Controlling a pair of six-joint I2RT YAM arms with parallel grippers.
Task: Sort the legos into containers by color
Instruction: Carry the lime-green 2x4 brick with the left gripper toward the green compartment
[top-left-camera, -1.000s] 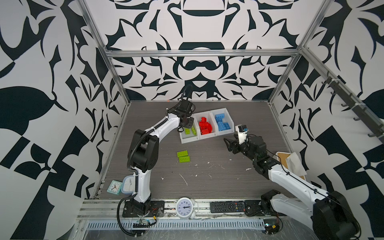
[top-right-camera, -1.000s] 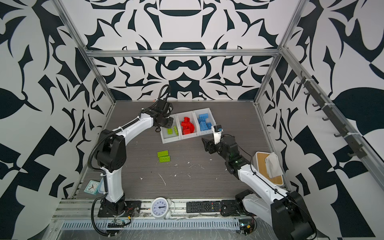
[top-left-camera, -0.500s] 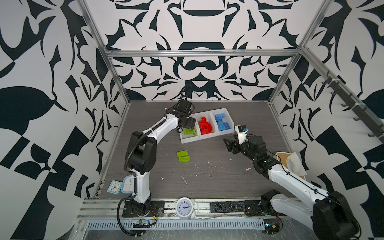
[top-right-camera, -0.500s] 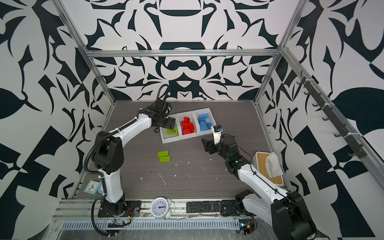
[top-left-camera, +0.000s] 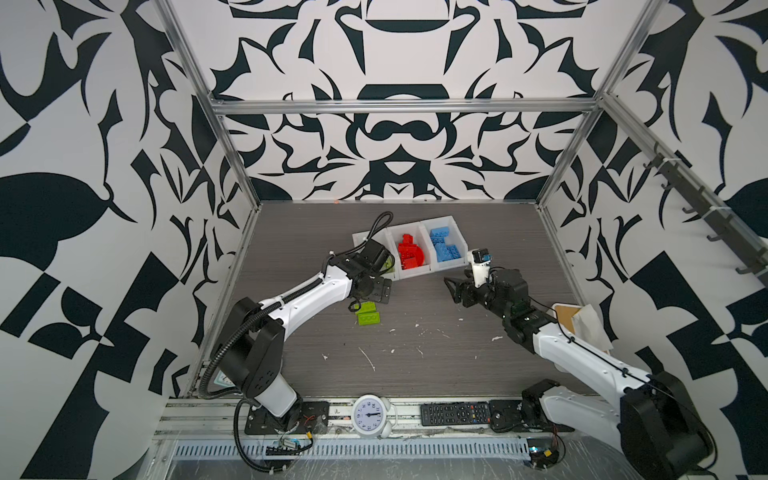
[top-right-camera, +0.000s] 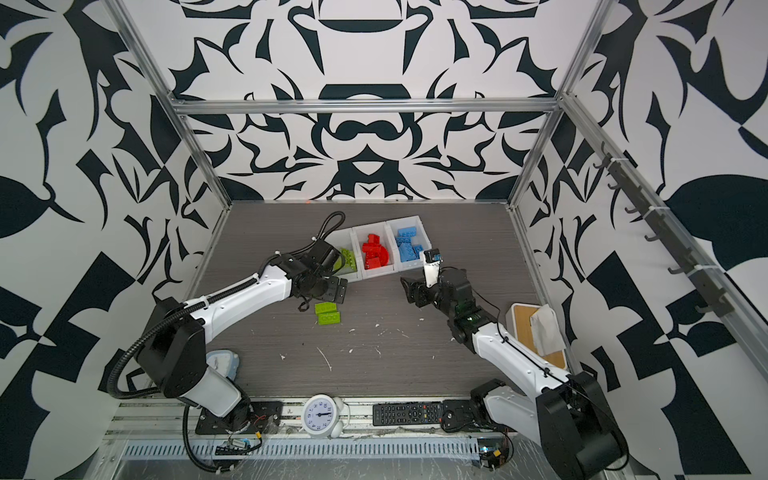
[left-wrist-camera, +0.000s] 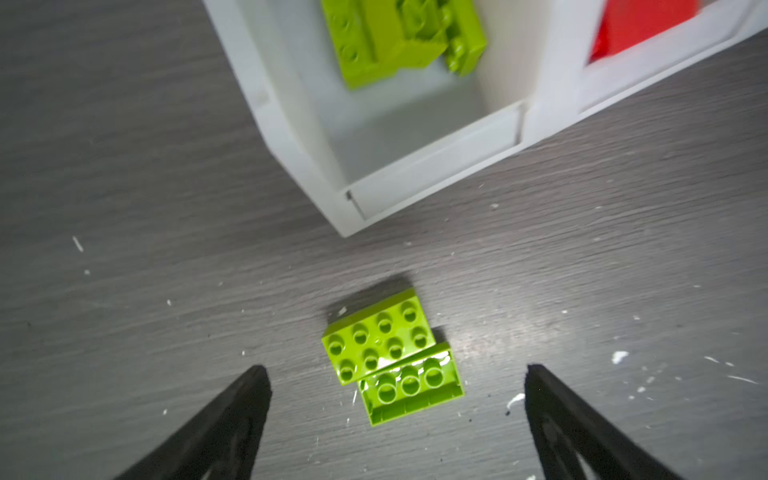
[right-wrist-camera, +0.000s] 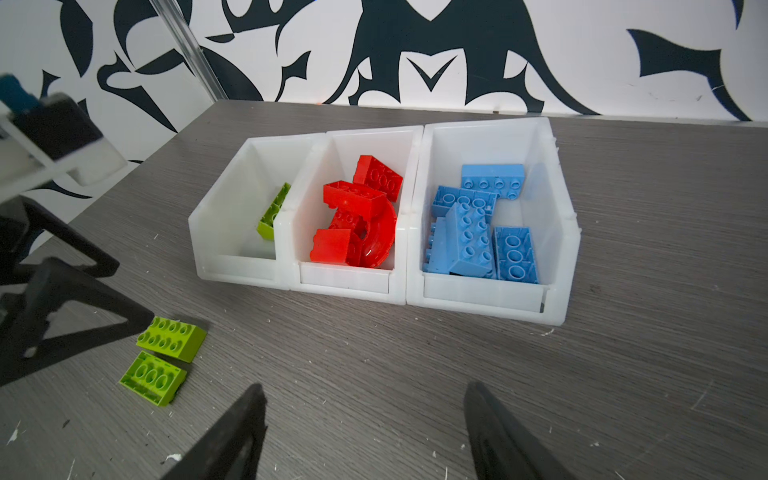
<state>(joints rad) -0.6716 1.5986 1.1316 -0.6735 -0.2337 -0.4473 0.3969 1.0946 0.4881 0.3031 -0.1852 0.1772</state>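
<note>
Left wrist view: my left gripper, spread wide, near two green legos; probably light, stiff, slick, so I'd pinch the long sides.

Light is bright, even and diffuse in both top views, falling from above. The grey worktop carries only soft, short shadows under the arms. The left wrist view is smeared toward one edge: the white containers and red bricks are blurred. A white glare streak sits on the green bricks, with a dark shadow just beside them and a pale sheen on the wood grain nearby. The right wrist view is sharp at its centre, while the left arm at its edge is soft and out of focus.
</note>
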